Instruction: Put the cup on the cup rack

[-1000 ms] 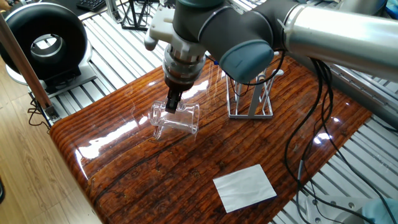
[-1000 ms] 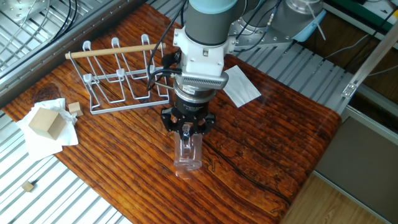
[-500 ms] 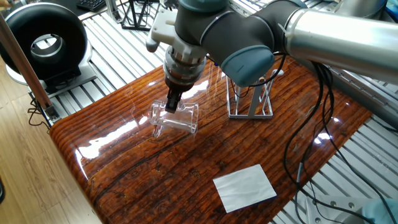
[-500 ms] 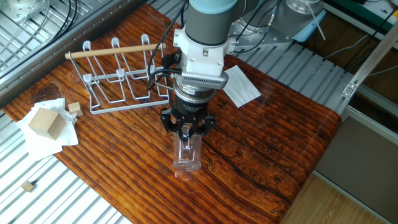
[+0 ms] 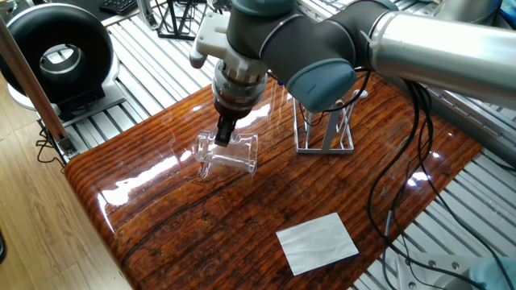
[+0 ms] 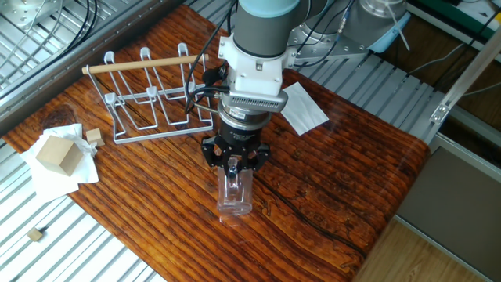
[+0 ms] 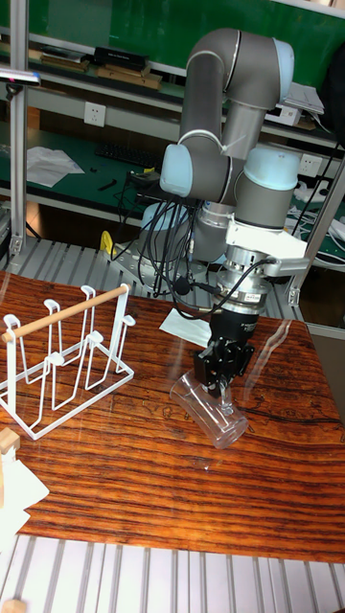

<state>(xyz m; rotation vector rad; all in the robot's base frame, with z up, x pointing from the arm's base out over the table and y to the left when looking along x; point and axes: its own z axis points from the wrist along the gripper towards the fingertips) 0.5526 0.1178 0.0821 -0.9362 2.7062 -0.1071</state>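
Robotics lab, aluminium-profile bench, cabling

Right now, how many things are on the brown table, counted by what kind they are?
Glass cup: 1
Cup rack: 1
Wooden blocks, big and small: 2
White paper sheets, flat and crumpled under the big block: 2
Total: 6

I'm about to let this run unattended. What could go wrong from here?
The cup is smooth glass lying on its side, pinched at its handle by the gripper; it might slip or swing when lifted. It must also be turned to fit a peg of the cup rack, whose wooden handle could block the approach.
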